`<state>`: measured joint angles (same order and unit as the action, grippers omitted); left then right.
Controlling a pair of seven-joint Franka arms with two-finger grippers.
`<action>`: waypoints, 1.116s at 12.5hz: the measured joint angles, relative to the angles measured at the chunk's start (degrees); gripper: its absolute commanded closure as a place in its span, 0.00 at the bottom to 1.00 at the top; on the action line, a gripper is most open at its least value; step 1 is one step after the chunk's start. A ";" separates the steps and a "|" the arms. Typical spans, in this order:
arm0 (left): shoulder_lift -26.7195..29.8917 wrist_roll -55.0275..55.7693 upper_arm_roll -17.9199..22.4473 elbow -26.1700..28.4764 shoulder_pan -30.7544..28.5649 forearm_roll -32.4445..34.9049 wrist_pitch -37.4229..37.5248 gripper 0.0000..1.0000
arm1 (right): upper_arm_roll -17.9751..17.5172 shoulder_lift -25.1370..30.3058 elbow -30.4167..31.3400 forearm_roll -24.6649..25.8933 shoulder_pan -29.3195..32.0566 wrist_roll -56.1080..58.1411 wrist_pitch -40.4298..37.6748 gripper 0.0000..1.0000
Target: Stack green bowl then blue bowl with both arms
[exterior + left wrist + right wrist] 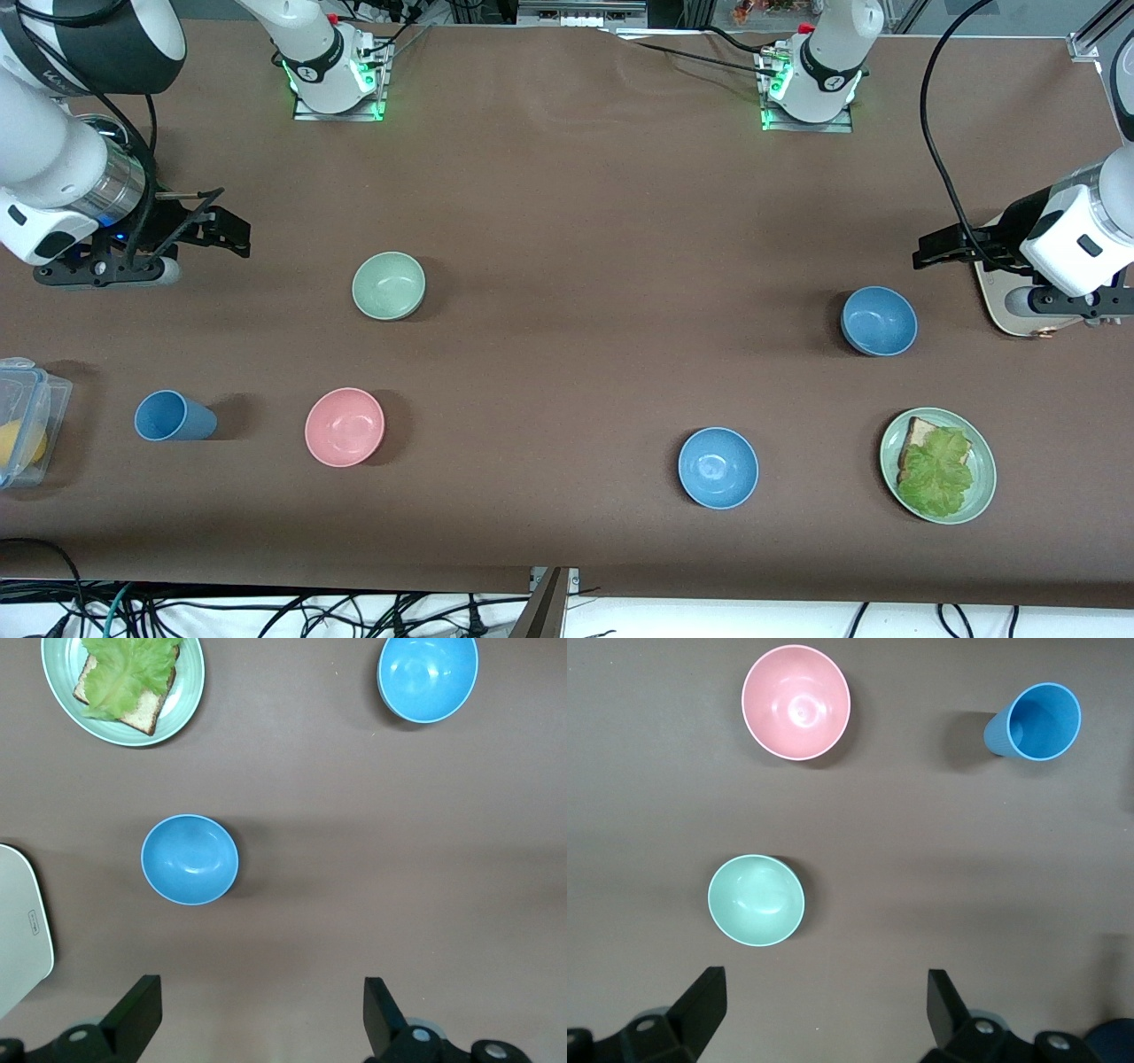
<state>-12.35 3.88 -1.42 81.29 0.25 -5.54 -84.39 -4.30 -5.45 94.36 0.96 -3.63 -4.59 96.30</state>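
Both sets of fingers wide, empty: right gripper (232,232) mid-left beside green bowl (389,285), left gripper (930,255) mid-right by blue bowl (879,321).

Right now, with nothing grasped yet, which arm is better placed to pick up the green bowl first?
Right. The right gripper hangs open at its own end of the table, closest to the green bowl, which its wrist camera shows just ahead. The left gripper, also open, waits beside the blue bowl.

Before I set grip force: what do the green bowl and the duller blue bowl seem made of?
Green bowl: probably matte plastic or a similar composite; smooth, uniform color, only soft highlights. Blue bowl: seemingly the same, satin finish, faint sheen inside. Ceramic can't be ruled out.
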 measured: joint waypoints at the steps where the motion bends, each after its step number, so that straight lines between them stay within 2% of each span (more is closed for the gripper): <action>1: 0.00 0.00 0.00 0.00 0.01 0.00 0.00 0.00 | 0.00 0.01 0.00 0.02 0.00 0.00 0.00 0.00; 14: 0.00 0.00 0.00 0.00 0.02 0.00 0.00 0.00 | -0.14 0.04 0.57 0.03 0.01 0.00 1.23 0.00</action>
<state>-12.35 3.88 -1.42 81.28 0.27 -5.54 -84.39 -4.44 -5.41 94.92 0.99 -3.61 -4.59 97.52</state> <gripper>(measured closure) 0.000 0.000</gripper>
